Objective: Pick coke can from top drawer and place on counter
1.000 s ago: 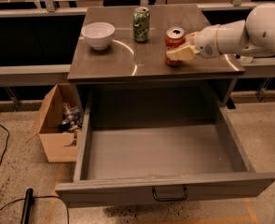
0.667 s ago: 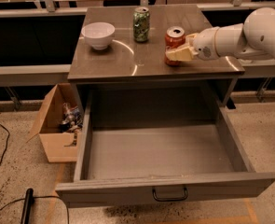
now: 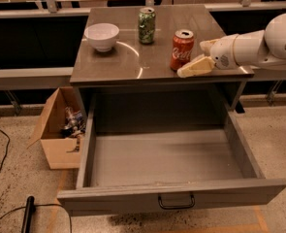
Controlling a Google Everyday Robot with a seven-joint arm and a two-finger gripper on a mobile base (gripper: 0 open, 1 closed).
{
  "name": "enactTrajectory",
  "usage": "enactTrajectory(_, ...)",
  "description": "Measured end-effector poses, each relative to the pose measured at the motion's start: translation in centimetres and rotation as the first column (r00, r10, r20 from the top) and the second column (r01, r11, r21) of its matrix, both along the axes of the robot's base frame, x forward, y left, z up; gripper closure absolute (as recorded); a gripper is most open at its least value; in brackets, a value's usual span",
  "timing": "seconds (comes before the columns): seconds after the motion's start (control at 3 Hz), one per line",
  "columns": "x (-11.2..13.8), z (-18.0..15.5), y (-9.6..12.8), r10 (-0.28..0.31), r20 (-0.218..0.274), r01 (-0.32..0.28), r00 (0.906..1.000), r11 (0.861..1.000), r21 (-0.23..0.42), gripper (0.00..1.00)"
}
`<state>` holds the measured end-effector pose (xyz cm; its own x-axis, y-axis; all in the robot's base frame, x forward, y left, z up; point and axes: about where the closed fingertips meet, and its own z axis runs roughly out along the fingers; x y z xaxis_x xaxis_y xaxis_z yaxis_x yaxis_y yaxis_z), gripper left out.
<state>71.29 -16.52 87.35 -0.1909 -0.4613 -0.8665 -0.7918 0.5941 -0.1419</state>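
Coke can (image 3: 182, 50) stands upright on worktop (image 3: 128, 62). Claw (image 3: 201, 57) has drawn back to just right of the coke can, fingers spread and no longer around it. Top drawer (image 3: 162, 157) is open below the coke can. Judgement: can released, placement done, only retreat left.

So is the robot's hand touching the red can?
Cannot tell. In the camera view the open gripper is just right of the coke can on the counter; its lower fingertip overlaps the can's base, hiding any gap.
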Motion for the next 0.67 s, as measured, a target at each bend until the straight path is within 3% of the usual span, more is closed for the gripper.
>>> enactTrajectory(0.33, -2.5, 1.0, -2.2, -0.062, 0.002, 0.062, 0.9980, 0.998, -0.033, 0.00)
enactTrajectory(0.67, -3.5, 0.5, -1.8, -0.059, -0.011, 0.058, 0.9982, 0.997, -0.044, 0.00)
